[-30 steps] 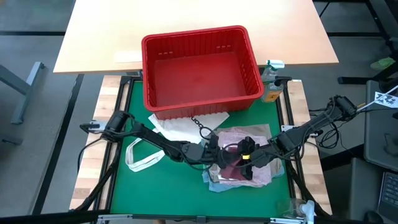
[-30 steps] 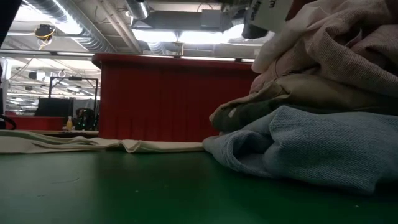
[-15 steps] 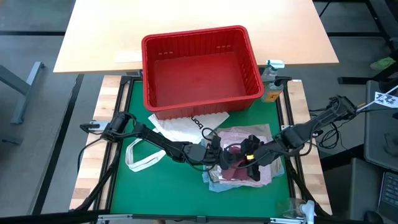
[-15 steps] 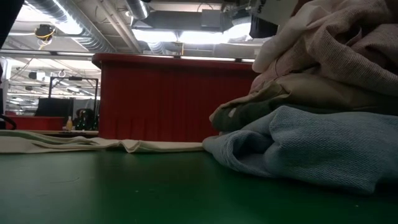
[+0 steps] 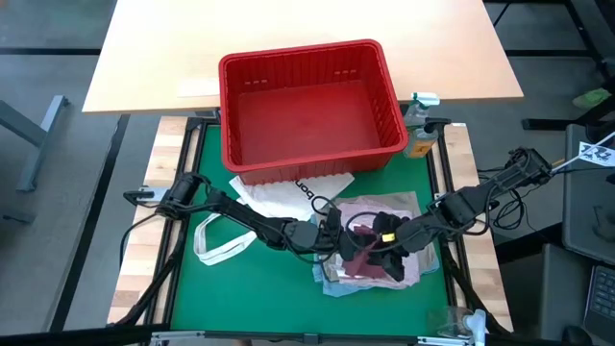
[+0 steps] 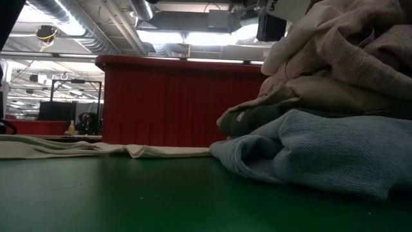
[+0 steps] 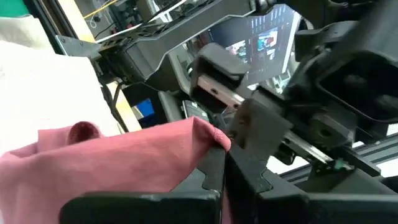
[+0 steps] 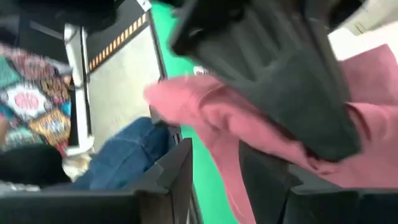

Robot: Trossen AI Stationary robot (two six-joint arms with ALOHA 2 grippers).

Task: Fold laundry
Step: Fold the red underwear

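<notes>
Left gripper (image 5: 338,240) clamped tight on a fold of the maroon garment (image 5: 363,252), fingers (image 7: 214,171) pressed together with the cloth's edge pinched between them, seen close in the left wrist view (image 7: 124,155). Right gripper (image 5: 381,252) just across from it, over the same garment, fingers (image 8: 180,171) partly apart with a band of the maroon cloth (image 8: 230,118) running between them; cannot tell whether gripped or merely straddled. Both grippers nearly touching, meeting over the middle of the laundry pile (image 5: 375,245).

Maroon garment bunched into a short ridge between the two grippers, long axis running roughly from the left gripper towards the right one, slanting a little towards the table's near edge. Beneath it the mottled pink garment (image 5: 404,210), spread flat, and under that a light blue piece (image 5: 332,279) showing at the pile's near corner. From table height, the pile stacked pink (image 6: 360,45) over beige (image 6: 322,90) over dark grey-green (image 6: 257,119) over light blue (image 6: 322,151).

Beyond the left gripper, away from the pile, the white tote bag (image 5: 279,197) with its loop handle (image 5: 219,245) on the green mat (image 5: 250,298); farther back, the red basket (image 5: 307,101).

Compared with a second ago: right gripper shifted slightly along the pile towards the near edge, right arm higher across the pink cloth; left gripper unmoved, same grip; tote bag and basket in place.
</notes>
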